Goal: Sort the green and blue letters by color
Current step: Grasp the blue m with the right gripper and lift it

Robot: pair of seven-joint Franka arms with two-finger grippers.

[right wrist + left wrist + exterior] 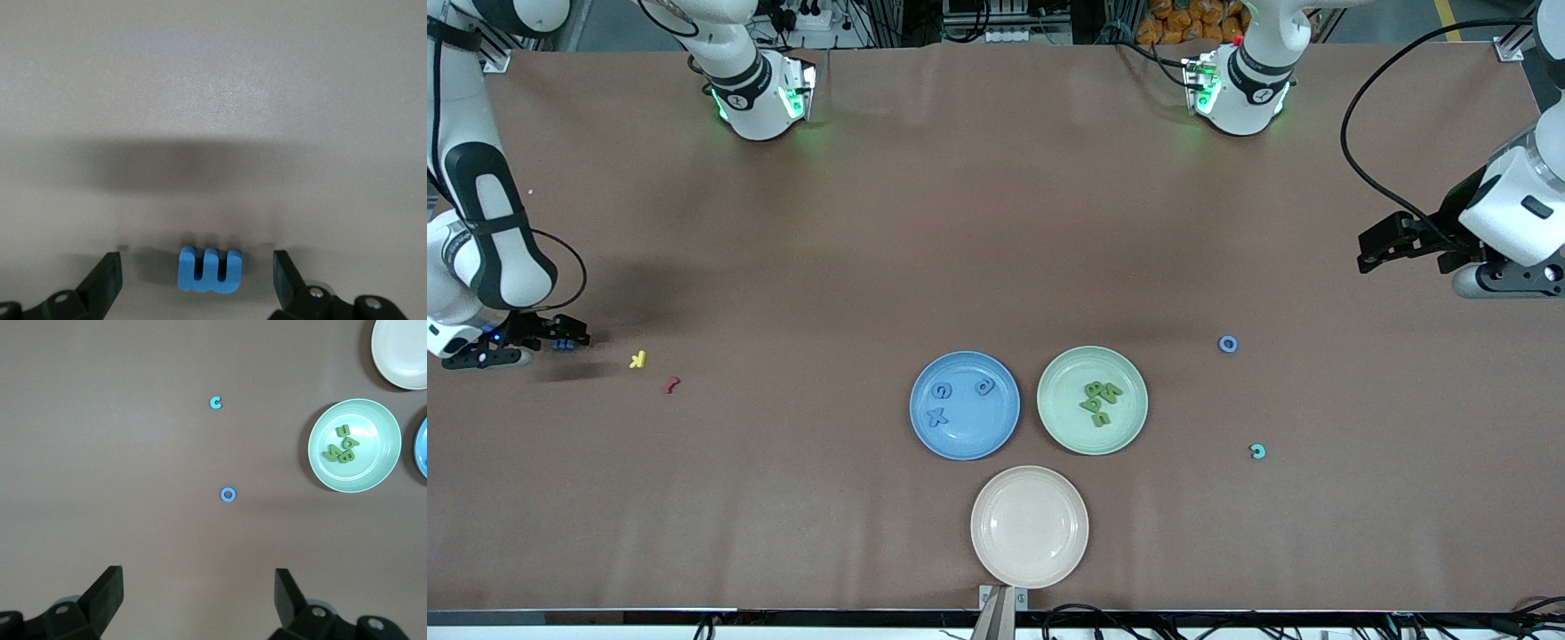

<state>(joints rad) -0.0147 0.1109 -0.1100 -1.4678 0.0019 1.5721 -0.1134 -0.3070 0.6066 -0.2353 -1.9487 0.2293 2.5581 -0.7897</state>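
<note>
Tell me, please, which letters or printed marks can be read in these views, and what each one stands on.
"O": blue ring letter, on the table.
"C": teal letter, on the table.
"X": blue letter, in the blue plate.
Green letters in the green plate: piled, not surely readable.
No printed labels are legible.

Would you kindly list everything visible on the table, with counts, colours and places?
Blue plate: one, holding three blue letters.
Green plate: one, beside it, holding an olive green letter pile.
Cream plate: one, nearest the camera.
Blue ring letter, teal c letter: toward the left arm's end.
Yellow letter, dark red letter: toward the right arm's end.
Blue w-shaped letter: one, between right gripper's open fingers.
Left gripper: open, waiting.
</note>
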